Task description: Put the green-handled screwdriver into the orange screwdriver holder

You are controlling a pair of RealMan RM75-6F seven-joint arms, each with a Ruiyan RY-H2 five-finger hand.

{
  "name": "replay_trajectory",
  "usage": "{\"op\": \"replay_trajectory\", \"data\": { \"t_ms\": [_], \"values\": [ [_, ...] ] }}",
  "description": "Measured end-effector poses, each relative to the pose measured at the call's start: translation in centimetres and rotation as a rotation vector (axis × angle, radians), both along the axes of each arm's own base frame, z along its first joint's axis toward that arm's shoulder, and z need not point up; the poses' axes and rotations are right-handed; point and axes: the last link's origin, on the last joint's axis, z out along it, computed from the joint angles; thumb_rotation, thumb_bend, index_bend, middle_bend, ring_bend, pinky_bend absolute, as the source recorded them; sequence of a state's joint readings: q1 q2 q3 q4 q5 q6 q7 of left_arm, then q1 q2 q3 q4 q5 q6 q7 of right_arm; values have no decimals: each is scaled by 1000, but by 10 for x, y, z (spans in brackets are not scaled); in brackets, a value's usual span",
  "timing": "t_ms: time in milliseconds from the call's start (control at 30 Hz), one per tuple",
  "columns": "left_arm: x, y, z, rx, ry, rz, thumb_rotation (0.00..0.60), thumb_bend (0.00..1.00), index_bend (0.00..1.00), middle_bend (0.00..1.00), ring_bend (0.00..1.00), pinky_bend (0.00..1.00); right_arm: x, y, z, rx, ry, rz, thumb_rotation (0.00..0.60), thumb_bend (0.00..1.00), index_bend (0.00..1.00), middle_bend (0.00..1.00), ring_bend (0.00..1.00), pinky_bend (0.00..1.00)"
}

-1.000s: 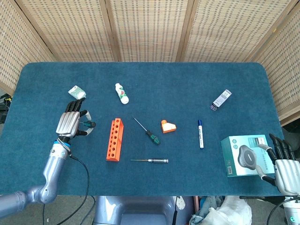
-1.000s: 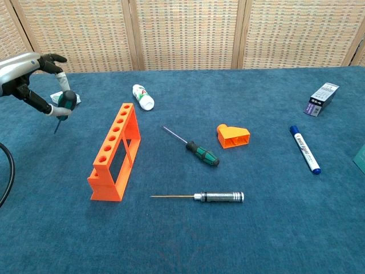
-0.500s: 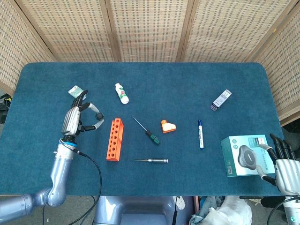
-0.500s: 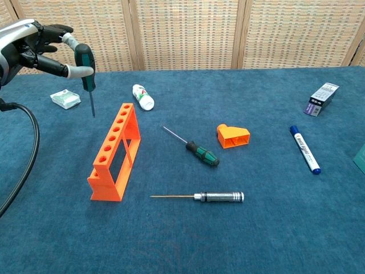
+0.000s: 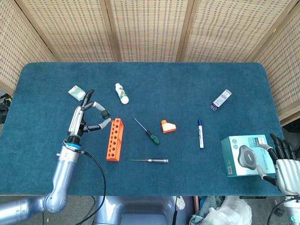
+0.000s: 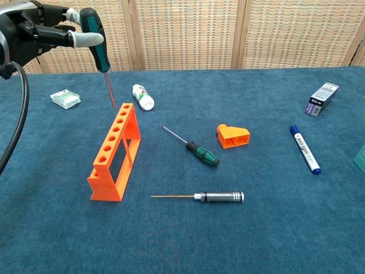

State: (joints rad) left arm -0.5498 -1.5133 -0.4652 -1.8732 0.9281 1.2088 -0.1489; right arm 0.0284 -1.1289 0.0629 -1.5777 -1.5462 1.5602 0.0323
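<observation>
My left hand (image 6: 35, 29) pinches a green-handled screwdriver (image 6: 94, 35) upright, tip down. The tip hangs just above the far end of the orange screwdriver holder (image 6: 116, 149), slightly to its left. In the head view the left hand (image 5: 82, 119) is left of the orange holder (image 5: 115, 138), with the screwdriver handle (image 5: 106, 114) over the holder's far end. A second green-handled screwdriver (image 6: 197, 149) lies flat right of the holder. My right hand (image 5: 282, 161) rests at the table's near right corner, fingers apart and holding nothing.
A silver precision screwdriver (image 6: 199, 197) lies to the right of the holder's near end. Also on the table are a small orange block (image 6: 232, 136), a blue marker (image 6: 304, 149), a white bottle (image 6: 142, 97), a green-white packet (image 6: 65, 99), a dark box (image 6: 322, 98) and a teal box (image 5: 247, 154) beside the right hand.
The left hand has risen and moved right, carrying the screwdriver from beside the packet to above the holder's far end. The screwdriver now stands upright. The right hand has not moved.
</observation>
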Motion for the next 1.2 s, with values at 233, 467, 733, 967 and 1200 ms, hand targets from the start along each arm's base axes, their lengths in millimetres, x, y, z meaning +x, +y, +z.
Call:
{"op": "replay_trajectory", "data": {
  "t_ms": [233, 467, 733, 967, 1200],
  "values": [
    [10, -6, 10, -18, -35, -5, 600, 286, 652, 62, 0, 0, 0, 0, 1, -3, -1, -2, 600, 268, 227, 0, 0, 0],
    [19, -9, 14, -50, -86, -1, 600, 286, 655, 62, 0, 0, 1, 0, 0, 0, 0, 2, 600, 268, 227, 0, 0, 0],
    [22, -7, 3, -79, -109, 5, 600, 287, 655, 62, 0, 0, 0, 0, 0, -1, -2, 2, 600, 268, 227, 0, 0, 0],
    [21, -6, -4, -85, -89, 8, 600, 287, 661, 62, 0, 0, 0, 0, 0, 0, -2, 1, 600, 268, 227, 0, 0, 0],
    [18, -5, -1, -69, -90, 14, 600, 287, 662, 62, 0, 0, 0, 0, -1, 3, 2, 1, 600, 268, 227, 0, 0, 0]
  ]
}}
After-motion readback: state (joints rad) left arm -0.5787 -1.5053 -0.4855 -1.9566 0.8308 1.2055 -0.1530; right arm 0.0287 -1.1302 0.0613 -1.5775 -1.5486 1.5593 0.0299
